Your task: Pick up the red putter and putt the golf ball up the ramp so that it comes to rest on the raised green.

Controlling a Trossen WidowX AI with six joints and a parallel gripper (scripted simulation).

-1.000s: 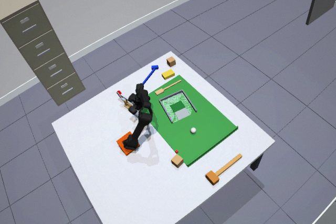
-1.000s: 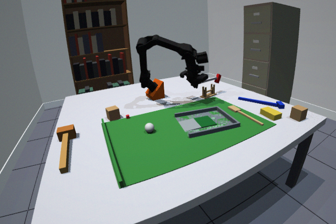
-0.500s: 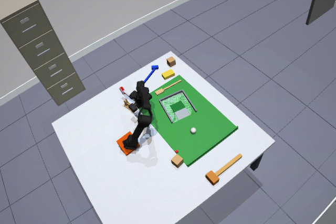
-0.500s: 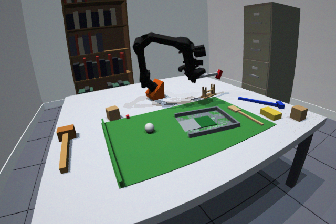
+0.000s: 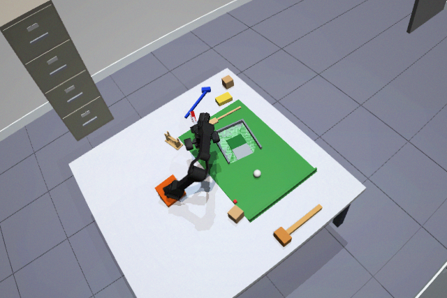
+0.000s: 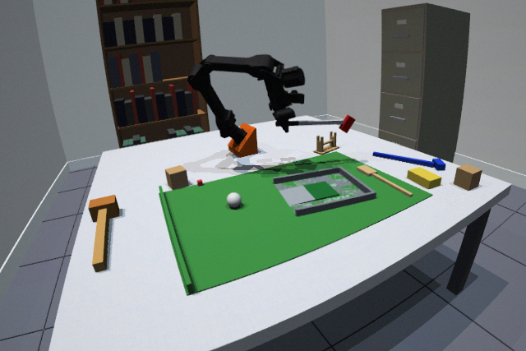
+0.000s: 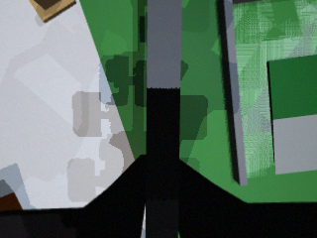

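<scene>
Now the red putter (image 6: 322, 122) is held aloft in the gripper (image 6: 285, 122).
The fingers are closed on its grey shaft, above the mat's far edge. The golf ball (image 6: 233, 200) rests on the green mat (image 6: 255, 237), apart from the walled raised green (image 6: 321, 191), which holds nothing. Next, the head must be lowered behind the ball.

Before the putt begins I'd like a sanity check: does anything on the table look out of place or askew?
Nothing looks spilled or damaged. The tool holds the red putter lifted above the table, its shaft roughly level, red head pointing away from the golf ball. The small wooden stand sits upright with nothing on it.
</scene>
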